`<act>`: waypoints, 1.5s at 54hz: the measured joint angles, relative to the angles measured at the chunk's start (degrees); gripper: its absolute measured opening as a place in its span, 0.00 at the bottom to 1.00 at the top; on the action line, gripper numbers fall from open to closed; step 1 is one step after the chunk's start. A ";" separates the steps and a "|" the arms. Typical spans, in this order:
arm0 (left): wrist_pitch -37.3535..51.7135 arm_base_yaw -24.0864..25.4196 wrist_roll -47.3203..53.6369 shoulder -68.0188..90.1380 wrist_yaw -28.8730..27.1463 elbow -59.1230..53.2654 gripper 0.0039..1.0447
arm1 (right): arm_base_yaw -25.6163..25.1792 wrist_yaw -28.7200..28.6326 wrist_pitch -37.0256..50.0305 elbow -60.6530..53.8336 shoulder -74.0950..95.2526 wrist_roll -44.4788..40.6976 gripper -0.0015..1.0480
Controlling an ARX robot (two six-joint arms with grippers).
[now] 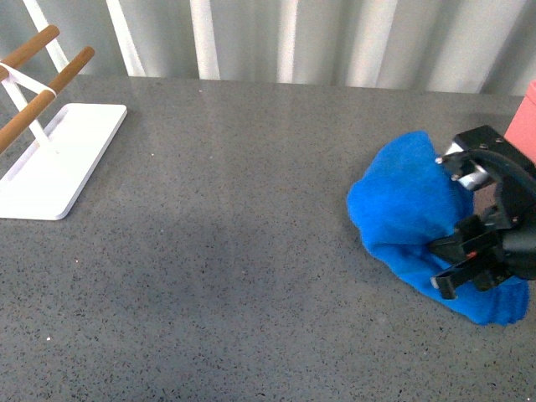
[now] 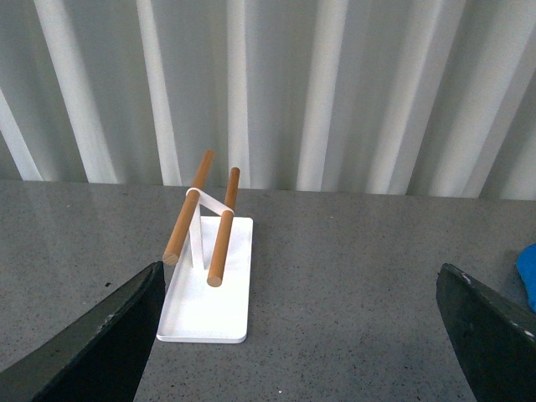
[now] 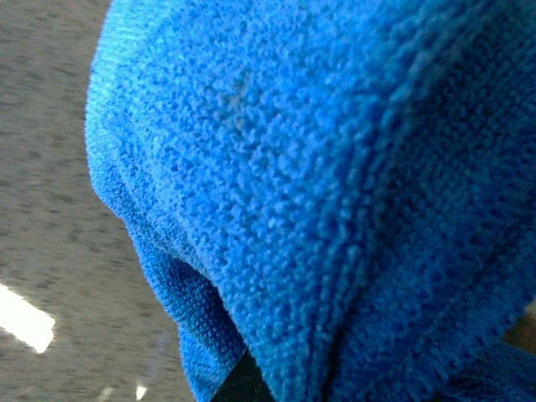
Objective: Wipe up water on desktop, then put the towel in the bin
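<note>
The bright blue towel [image 1: 410, 205] lies bunched on the dark-grey speckled desktop [image 1: 234, 251] at the right. My right gripper [image 1: 469, 264] is shut on the towel's near right part. In the right wrist view the towel [image 3: 301, 184] fills almost the whole picture and hides the fingers. A sliver of the coral-pink bin [image 1: 526, 126] shows at the right edge, just behind the right arm. My left gripper [image 2: 306, 335] hangs open over bare desktop [image 2: 335, 276], holding nothing; it does not show in the front view. I can make out no water on the desktop.
A white tray-base rack [image 1: 63, 159] with two wooden bars [image 1: 42, 92] stands at the back left, and the same rack [image 2: 209, 285] lies ahead of my left gripper. A pleated curtain closes off the desktop's far edge.
</note>
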 joint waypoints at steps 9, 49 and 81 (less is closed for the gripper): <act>0.00 0.02 0.00 0.00 0.00 0.00 0.94 | -4.39 0.09 -1.16 1.70 1.09 -2.51 0.03; 0.00 0.02 0.00 -0.02 0.00 0.00 0.94 | -1.88 10.27 -8.11 31.95 19.82 -3.41 0.03; 0.00 0.02 0.00 -0.02 0.00 0.00 0.94 | 13.22 -0.68 -6.60 32.35 21.44 -1.33 0.03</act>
